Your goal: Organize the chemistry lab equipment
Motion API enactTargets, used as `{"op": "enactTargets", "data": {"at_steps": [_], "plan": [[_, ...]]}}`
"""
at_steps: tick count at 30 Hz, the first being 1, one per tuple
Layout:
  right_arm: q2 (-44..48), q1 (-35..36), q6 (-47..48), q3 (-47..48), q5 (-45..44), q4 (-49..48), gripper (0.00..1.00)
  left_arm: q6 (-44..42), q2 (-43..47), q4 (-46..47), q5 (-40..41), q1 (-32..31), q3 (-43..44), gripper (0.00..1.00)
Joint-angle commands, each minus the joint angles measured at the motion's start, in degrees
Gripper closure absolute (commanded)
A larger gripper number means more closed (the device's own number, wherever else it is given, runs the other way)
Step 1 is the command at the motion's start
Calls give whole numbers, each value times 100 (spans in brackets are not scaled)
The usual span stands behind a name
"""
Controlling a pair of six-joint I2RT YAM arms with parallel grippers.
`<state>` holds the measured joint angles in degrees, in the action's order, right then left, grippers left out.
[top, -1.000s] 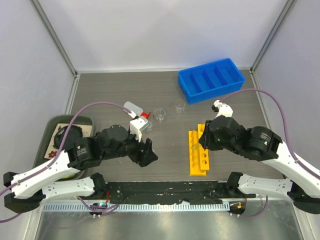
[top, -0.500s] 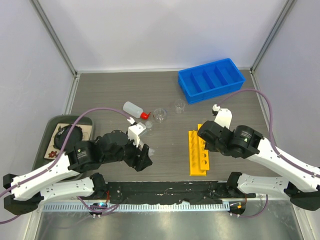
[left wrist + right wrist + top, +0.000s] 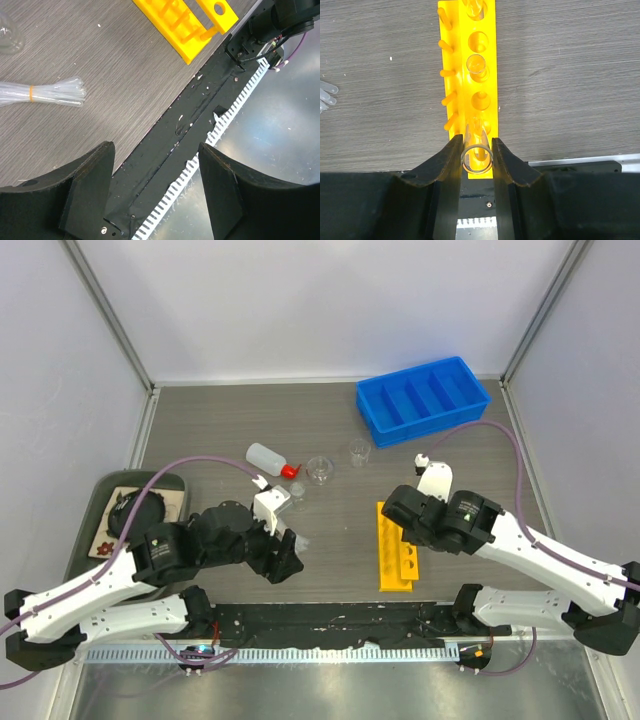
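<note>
Left gripper (image 3: 156, 155): jaws spread wide, nothing between them, positioned over the surface, back from the black strip along its near edge; right gripper (image 3: 476, 150): jaws narrow, clamped on an upright clear tube (image 3: 477, 159) whose open round mouth faces the wrist camera, located directly above the nearest end of the yellow rack (image 3: 490, 100); the rack lies flat on the surface, long axis running near to far, with further clear tubes seated in two of its farther holes; a bundle of pipettes (image 3: 50, 92), tied with a yellow band, lies flat just beyond the left gripper, apart from the rack; the dark green tray (image 3: 140, 476) sits at the left edge and carries a card with dark and red markings, print too small to read; farther back, the white squeeze bottle (image 3: 265, 455) lies on its side, red nozzle pointing right toward a glass beaker (image 3: 319, 469); a smaller beaker (image 3: 358, 451) stands just beyond; the blue bin (image 3: 412, 405) occupies the far right corner, set at an angle.
</note>
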<state>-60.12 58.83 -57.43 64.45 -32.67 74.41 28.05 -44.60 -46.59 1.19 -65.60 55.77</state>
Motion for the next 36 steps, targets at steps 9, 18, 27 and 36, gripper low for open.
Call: {"op": "enactTargets", "data": {"at_steps": [9, 18, 27, 36], "plan": [[9, 32, -137, -134, 120, -164, 78, -125, 4, 97, -102, 13, -57, 29], [-26, 32, -172, -55, 111, 73, 80, -125, -14, 167, -102, 13, -75, 29], [114, 32, -313, -125, 76, 337, 81, -160, -102, 203, -102, 13, -57, 29], [202, 32, -383, -239, 85, 364, 81, -160, -110, 255, -102, 13, -84, 29]]}}
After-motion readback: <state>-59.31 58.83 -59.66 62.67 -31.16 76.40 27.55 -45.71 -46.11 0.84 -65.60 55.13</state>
